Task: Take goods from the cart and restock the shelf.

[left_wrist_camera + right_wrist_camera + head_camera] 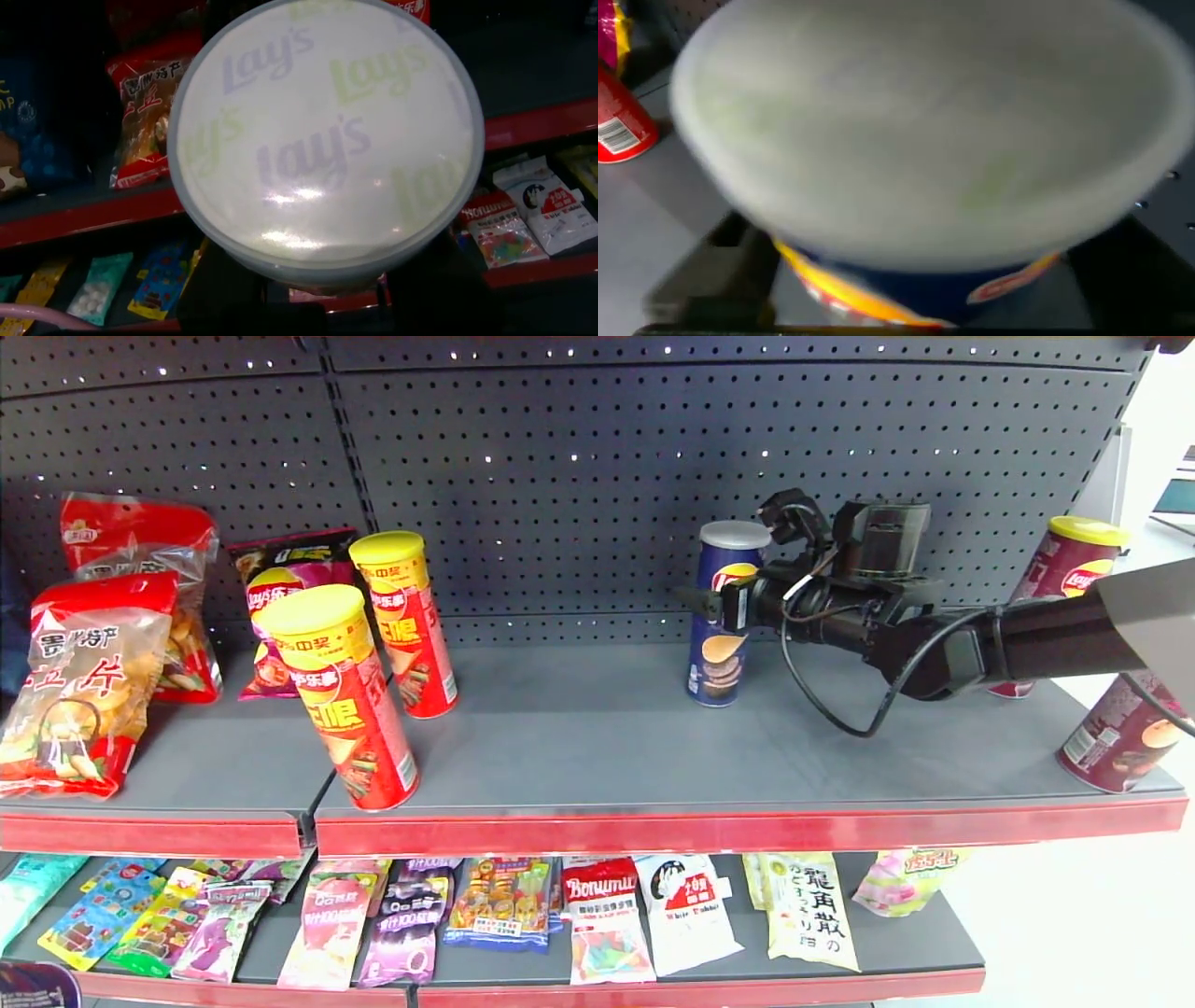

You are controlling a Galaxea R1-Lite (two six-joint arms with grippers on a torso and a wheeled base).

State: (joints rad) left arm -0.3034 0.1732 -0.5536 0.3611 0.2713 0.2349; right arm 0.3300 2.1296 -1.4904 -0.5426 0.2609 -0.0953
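The right gripper (pixel 728 607) is closing on the blue cylindrical chip can with a grey plastic lid (pixel 714 663), which stands upright near the back edge of the grey metal shelf (pixel 597 737). This is the grasping step. The next move calls for gripping it cleanly without tipping it. The left gripper (pixel 327 285) holds another pale-lidded can (pixel 327 140).

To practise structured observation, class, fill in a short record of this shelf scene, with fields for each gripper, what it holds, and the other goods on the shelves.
right gripper: open around the blue can, which stands on the upper shelf
left gripper: holds a pale-lidded can in front of the shelves
shelf, left part: front red can, rear red can, snack bags
shelf, right part: back maroon can, front maroon can
lower shelf: flat sweet packets
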